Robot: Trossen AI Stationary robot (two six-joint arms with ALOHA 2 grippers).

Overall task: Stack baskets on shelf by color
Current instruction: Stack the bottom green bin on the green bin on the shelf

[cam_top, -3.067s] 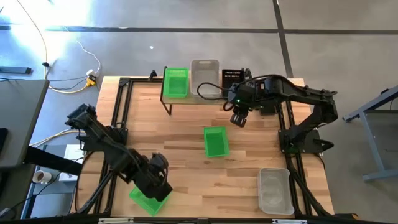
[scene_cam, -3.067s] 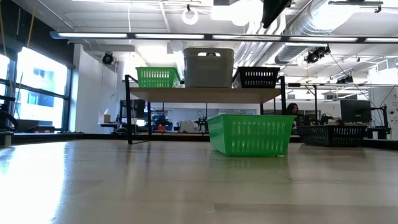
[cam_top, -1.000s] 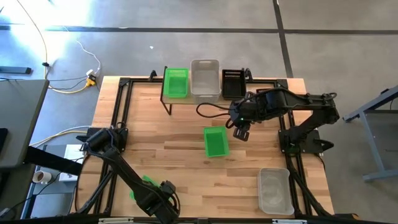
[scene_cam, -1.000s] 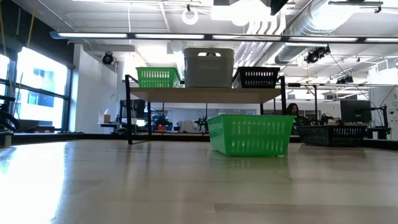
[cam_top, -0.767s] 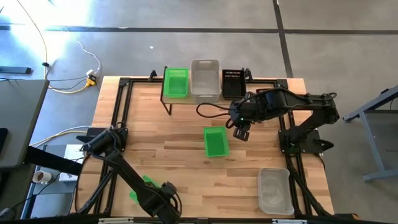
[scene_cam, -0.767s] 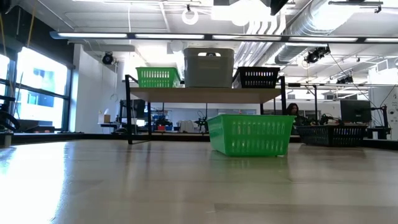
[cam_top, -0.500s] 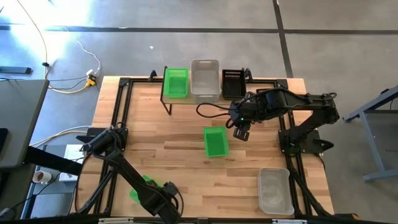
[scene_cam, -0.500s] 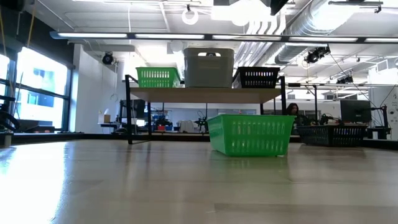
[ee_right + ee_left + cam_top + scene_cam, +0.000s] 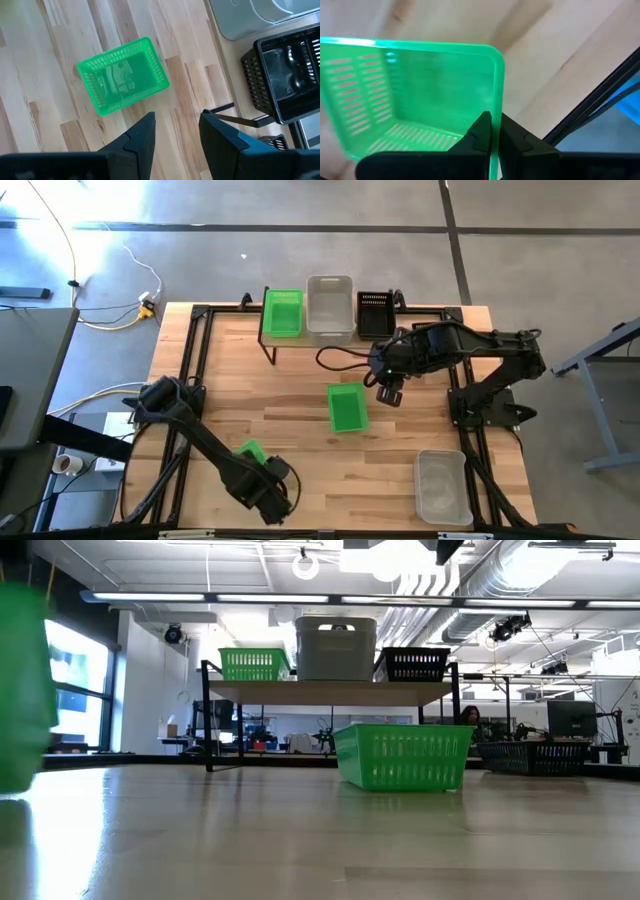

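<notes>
Basket, bright green, perforated (image 9: 410, 95): gripped by my left hand (image 9: 492, 132), whose fingers are pinched shut on one short rim, a finger on each side of the wall. In the high view it sits at the near-left part of the surface (image 9: 300, 380); in the low view it shows only as a green blur at the left edge, seemingly lifted clear of the wood.

Basket, green, second (image 9: 347, 407): mid-surface, upright, untouched, just beside my right hand (image 9: 175, 127), which hangs above it with fingers partly open and nothing in them.

Basket, translucent whitish-grey (image 9: 442, 485): near-right corner, well apart from the rest.

Shelf (image 9: 330, 691): far edge of the surface; already carries a green stack (image 9: 282, 312) at its left end, a whitish-grey stack (image 9: 329, 308) in the middle and a black stack (image 9: 375, 311) at its right end.

Handling note, my judgement: a one-wall pinch lets the basket swing, so I should carry it level and slowly, pass over the mid-surface basket without clipping it, square its long axis to the green stack, lower until it nests, and only then let go.
</notes>
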